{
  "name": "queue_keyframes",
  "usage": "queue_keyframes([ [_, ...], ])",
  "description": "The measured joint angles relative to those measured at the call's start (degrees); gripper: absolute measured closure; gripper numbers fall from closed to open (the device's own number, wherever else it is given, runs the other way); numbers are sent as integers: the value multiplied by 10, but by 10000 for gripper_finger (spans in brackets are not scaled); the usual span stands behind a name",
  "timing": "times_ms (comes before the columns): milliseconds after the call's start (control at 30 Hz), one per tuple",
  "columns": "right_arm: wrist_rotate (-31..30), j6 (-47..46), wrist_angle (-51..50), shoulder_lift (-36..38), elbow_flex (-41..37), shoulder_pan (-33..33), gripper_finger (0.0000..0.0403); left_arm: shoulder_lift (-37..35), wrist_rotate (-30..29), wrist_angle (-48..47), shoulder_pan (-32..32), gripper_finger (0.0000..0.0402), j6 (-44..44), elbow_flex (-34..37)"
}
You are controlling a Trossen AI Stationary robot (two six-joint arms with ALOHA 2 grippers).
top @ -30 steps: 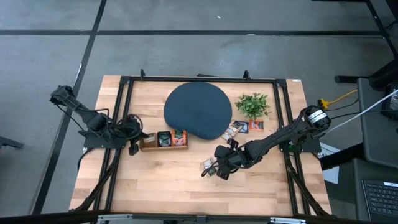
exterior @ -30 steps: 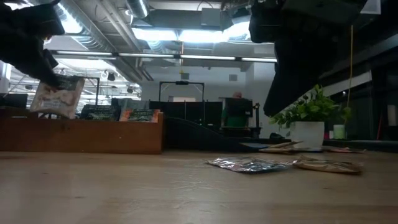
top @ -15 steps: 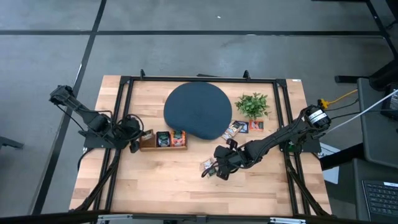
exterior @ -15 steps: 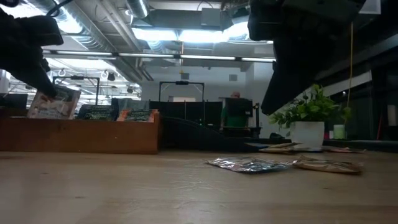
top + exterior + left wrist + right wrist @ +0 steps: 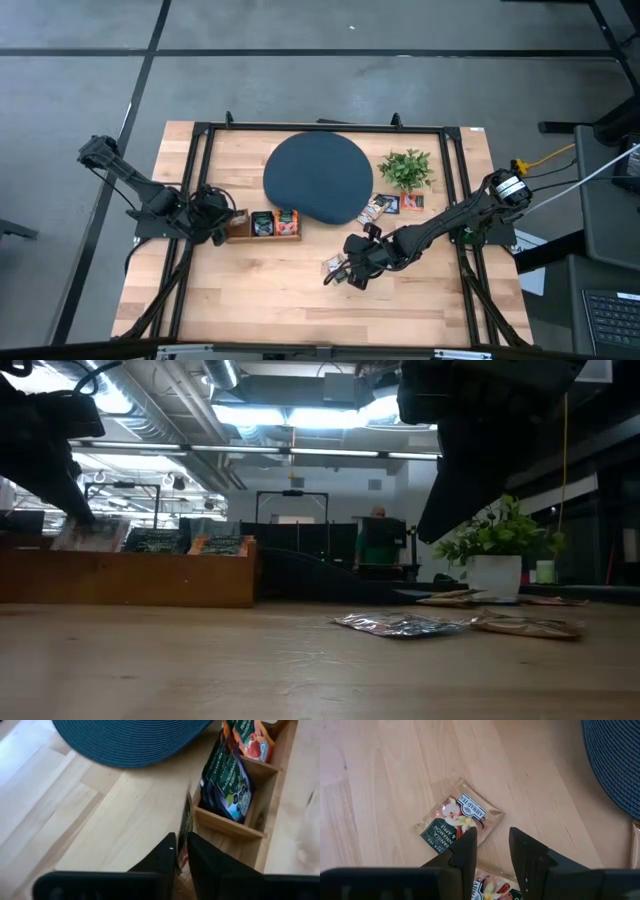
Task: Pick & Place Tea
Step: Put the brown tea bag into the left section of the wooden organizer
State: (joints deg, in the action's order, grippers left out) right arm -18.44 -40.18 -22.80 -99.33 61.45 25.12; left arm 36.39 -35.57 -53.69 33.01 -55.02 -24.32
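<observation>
Two arms are in play, and we start on the left: the left gripper [image 5: 218, 226] sits at the left end of the wooden tray [image 5: 262, 236], just beside the round dark mat [image 5: 318, 178]. From its wrist view we see a pale sachet [image 5: 185, 827] edge-on between the two dark fingers [image 5: 162, 857], right at the tray's end compartment; the fingers stand close together with a thin gap, and we cannot tell whether they grip the packet or merely flank it. A dark sachet [image 5: 229, 782] and an orange-red sachet [image 5: 252, 737] stand upright in the next compartments.

Over to the right gripper [image 5: 352, 271], low above the table's front middle, fingers parted with nothing between them. Directly ahead of it a vanilla sachet [image 5: 459, 820] lies flat on the wood, a second packet [image 5: 492, 887] partly under the fingers. More loose sachets [image 5: 390, 205] lie near the small plant [image 5: 406, 169].
</observation>
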Motion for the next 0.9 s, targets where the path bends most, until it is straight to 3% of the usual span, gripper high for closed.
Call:
queue_keyframes([
  [433, 0, 1, 6, 0, 0, 0, 286, 8, -3, 35, 0, 288, -29, 0],
  [700, 4, -12, 5, 0, 0, 0, 286, 4, -9, 244, 0, 294, 114, 0],
  [900, 15, -26, 1, 0, 0, 0, 286, 50, 2, 421, 0, 301, 227, -1],
])
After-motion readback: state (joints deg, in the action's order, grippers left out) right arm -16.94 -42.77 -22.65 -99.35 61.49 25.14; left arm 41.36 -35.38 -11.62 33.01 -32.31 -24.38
